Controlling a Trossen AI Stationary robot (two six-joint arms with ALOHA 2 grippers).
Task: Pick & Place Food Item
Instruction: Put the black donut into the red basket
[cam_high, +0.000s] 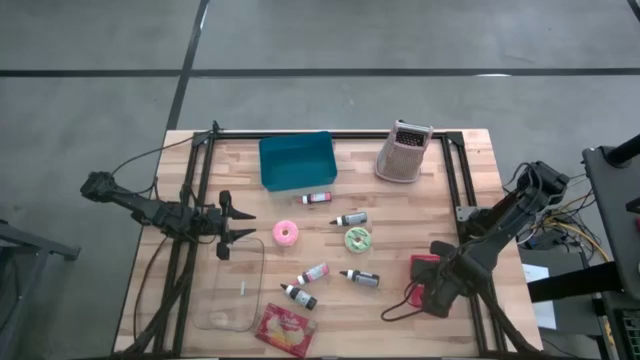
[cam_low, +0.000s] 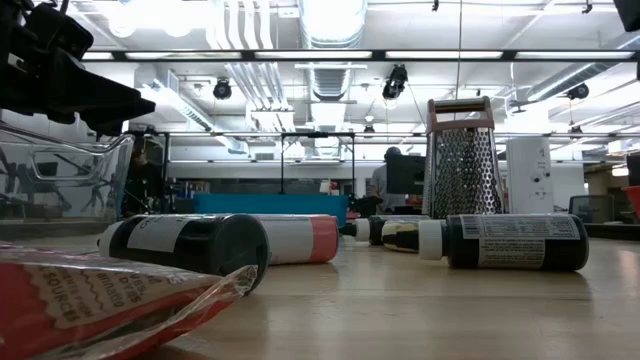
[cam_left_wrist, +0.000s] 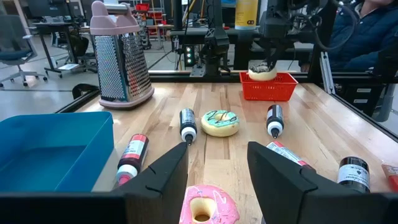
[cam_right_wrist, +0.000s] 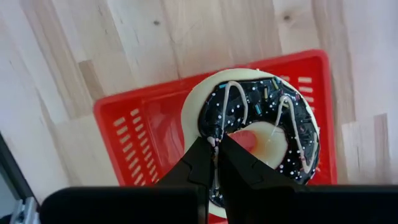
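Observation:
A black-frosted donut (cam_right_wrist: 261, 134) with a white rim is in my right gripper (cam_right_wrist: 216, 142), over the red basket (cam_right_wrist: 134, 134) at the table's right near side; only part of the basket shows in the high view (cam_high: 428, 283). My left gripper (cam_left_wrist: 217, 168) is open and empty at the table's left, its fingers pointing at a pink donut (cam_left_wrist: 202, 210) that lies flat on the table just ahead of them (cam_high: 286, 233). A green-frosted donut (cam_high: 357, 239) lies flat at the table's middle. My right gripper comes from above, pointing down, with its fingers (cam_right_wrist: 200, 163) shut on one side of the black donut's ring (cam_right_wrist: 214, 127), beside the hole. The fingers hide the place of contact. The donut lies level, frosting up, within the basket's outline; I cannot tell whether it rests on the basket's floor.
A blue bin (cam_high: 296, 160) and a grater (cam_high: 403, 153) stand at the far side. Several small bottles (cam_high: 349, 218) lie around the middle. A clear container (cam_high: 232, 287) and a red snack packet (cam_high: 285, 330) are at the near left. A person (cam_left_wrist: 367, 31) sits beyond the table.

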